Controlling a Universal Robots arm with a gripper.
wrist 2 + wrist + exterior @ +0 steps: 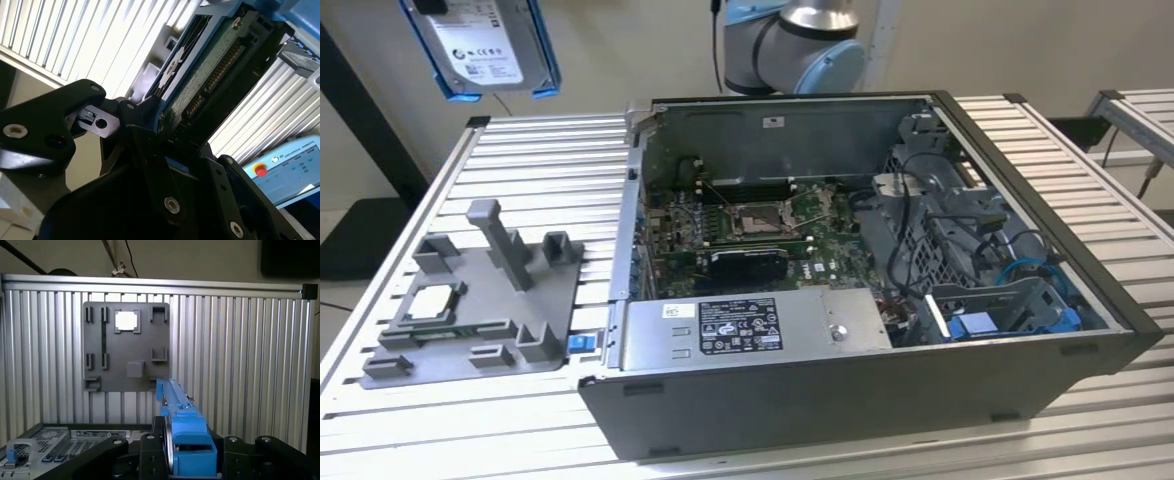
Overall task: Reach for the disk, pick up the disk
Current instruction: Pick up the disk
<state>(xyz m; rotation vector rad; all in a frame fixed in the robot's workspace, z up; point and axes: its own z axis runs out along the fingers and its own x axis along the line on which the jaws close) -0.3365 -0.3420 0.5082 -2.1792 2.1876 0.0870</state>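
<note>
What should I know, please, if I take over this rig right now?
Tool: shut on the disk, clamping it by its flat faces in both wrist views.
Disk: raised off the slatted table, at the exterior view's upper left, outside the open computer case.
Done: reach and pick-up.
Left: nothing of these two steps.

even, soft indoor light; strong glare whitens the ribbed table in the second wrist view
</note>
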